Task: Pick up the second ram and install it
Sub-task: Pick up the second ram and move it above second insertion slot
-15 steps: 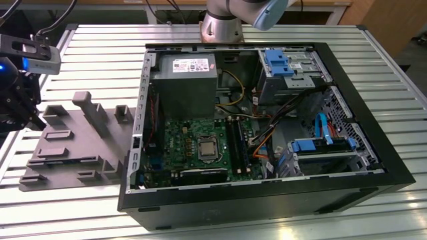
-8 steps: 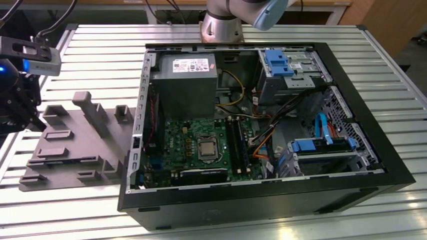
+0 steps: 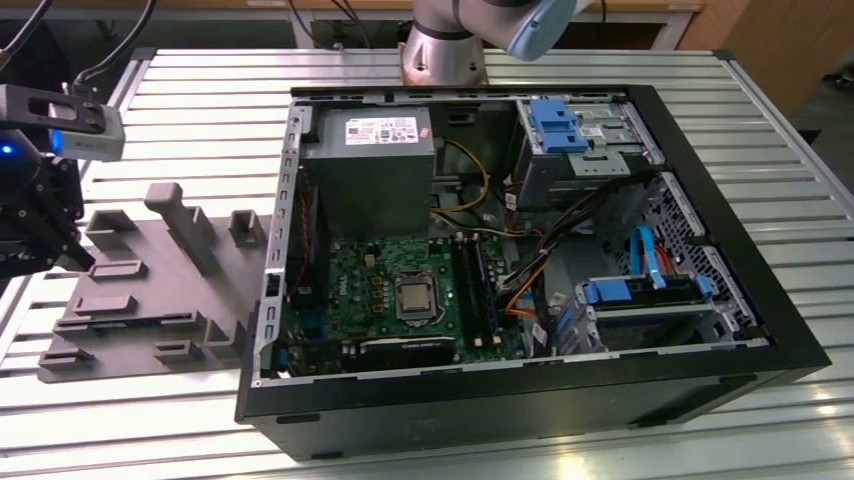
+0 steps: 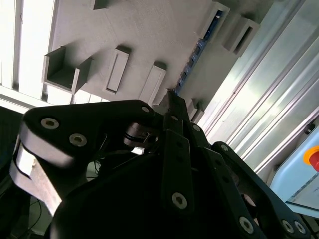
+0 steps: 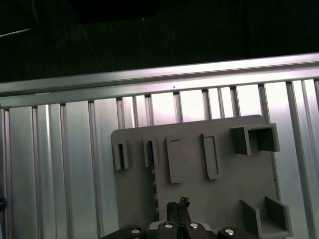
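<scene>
- Second wrist view: the gripper [image 4: 172, 99] has its fingers pressed together, tip against tip, with nothing visible between them.
- Just beyond the tips in that view lies the near end of the ram [image 4: 197, 52]. It is seen edge-on as a thin dark strip.
- First wrist view: the gripper [image 5: 179, 205] hangs over the tray [image 5: 224, 194], and the ram [image 5: 152, 181] lies just beside the tips, not between them.
- The ram stands on its long edge in the tray. Its long axis runs parallel to the table slats. Its far end sits at a slotted block, and its near end points toward the gripper.
- The tray is a grey plate with raised blocks and open-sided pockets. It lies flat on the table [image 5: 75, 164].
- Exterior view: the gripper [image 3: 60, 250] is at the exterior view's left, above the outer edge of the tray [image 3: 147, 300].
- Farther toward the exterior view's right, just beside the tray, the case [image 3: 534, 400] lies on its side with its panel off and the motherboard [image 3: 387, 290] exposed.
- The arm [image 3: 454, 40] rises from the table behind the case.
</scene>
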Available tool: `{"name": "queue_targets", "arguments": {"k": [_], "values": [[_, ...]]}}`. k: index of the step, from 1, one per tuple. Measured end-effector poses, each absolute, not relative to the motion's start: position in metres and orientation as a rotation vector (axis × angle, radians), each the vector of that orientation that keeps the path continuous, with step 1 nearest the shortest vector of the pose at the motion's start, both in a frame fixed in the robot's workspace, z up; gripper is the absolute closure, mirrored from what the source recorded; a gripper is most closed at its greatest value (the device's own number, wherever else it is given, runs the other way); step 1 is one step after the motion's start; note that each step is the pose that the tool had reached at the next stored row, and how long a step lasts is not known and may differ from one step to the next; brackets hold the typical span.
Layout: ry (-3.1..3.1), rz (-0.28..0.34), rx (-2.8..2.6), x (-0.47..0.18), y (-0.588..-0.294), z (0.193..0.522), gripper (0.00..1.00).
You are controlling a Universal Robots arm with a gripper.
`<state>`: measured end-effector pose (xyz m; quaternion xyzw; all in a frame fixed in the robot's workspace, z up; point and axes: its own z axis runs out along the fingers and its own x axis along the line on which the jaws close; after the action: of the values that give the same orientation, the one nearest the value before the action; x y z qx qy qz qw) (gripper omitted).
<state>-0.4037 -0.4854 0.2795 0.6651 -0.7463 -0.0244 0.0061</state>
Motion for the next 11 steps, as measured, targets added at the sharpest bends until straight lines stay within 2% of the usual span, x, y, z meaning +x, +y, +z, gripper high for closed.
{"name": "queue_targets", "arguments": {"k": [11], "values": [[-2.315, -0.076, 2.103, -0.4038, -0.4943, 0.2700, 0.89]]}}
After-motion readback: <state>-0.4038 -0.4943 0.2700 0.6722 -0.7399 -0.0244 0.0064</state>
